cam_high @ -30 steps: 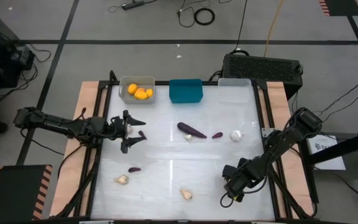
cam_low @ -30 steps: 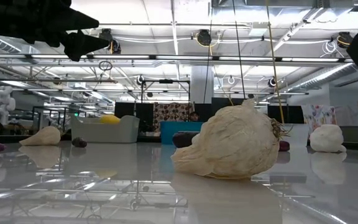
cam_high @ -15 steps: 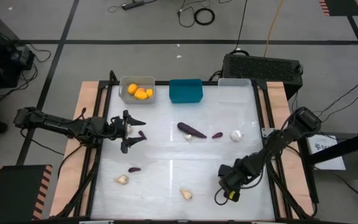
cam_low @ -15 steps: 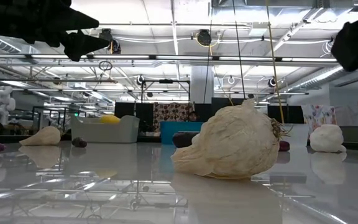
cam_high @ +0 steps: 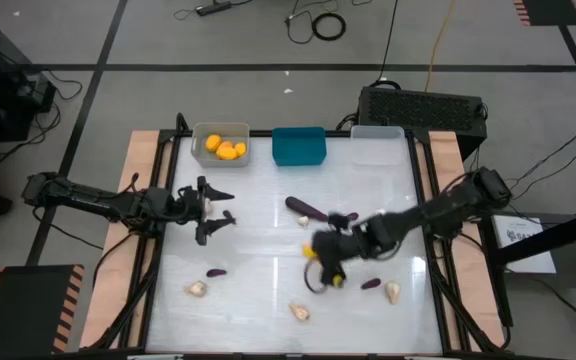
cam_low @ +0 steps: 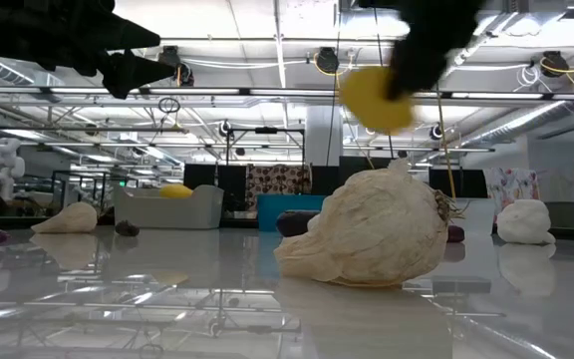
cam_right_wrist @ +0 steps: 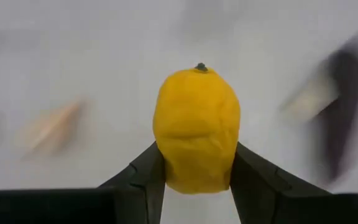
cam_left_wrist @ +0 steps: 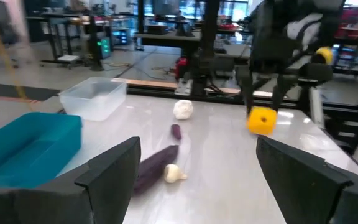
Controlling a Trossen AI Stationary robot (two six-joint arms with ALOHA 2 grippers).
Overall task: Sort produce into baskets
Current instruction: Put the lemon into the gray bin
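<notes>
My right gripper (cam_high: 315, 258) hangs over the middle of the table, shut on a yellow oval fruit (cam_right_wrist: 196, 130), which also shows as the fruit (cam_low: 372, 100) high above the tabletop. My left gripper (cam_high: 211, 211) waits open at the table's left, holding nothing. At the far edge stand the grey basket (cam_high: 221, 146) with several yellow fruits in it, the teal basket (cam_high: 299, 146) and the translucent basket (cam_high: 378, 134). A long purple eggplant (cam_high: 304, 208) and a small garlic bulb (cam_high: 303, 222) lie on the table just beyond my right gripper. My right gripper pinches the fruit's two opposite sides (cam_right_wrist: 166, 168) between its two fingers (cam_right_wrist: 143, 179), near the end away from the stem. The fingers slant down from the table's right. The fruit sticks out past the fingertips, stem end forward, lifted clear of the table.
More produce is scattered about: a purple piece (cam_high: 216, 272) and garlic (cam_high: 197, 289) near left, garlic (cam_high: 299, 312) at the near edge, a purple piece (cam_high: 371, 284) and garlic (cam_high: 393, 291) near right. A black box (cam_high: 420, 105) stands behind the far right corner.
My right gripper has swung from the near right corner toward the middle of the table and upward, turning as it went, with the yellow fruit now lifted clear. A purple piece and a garlic bulb show where the arm stood before.
</notes>
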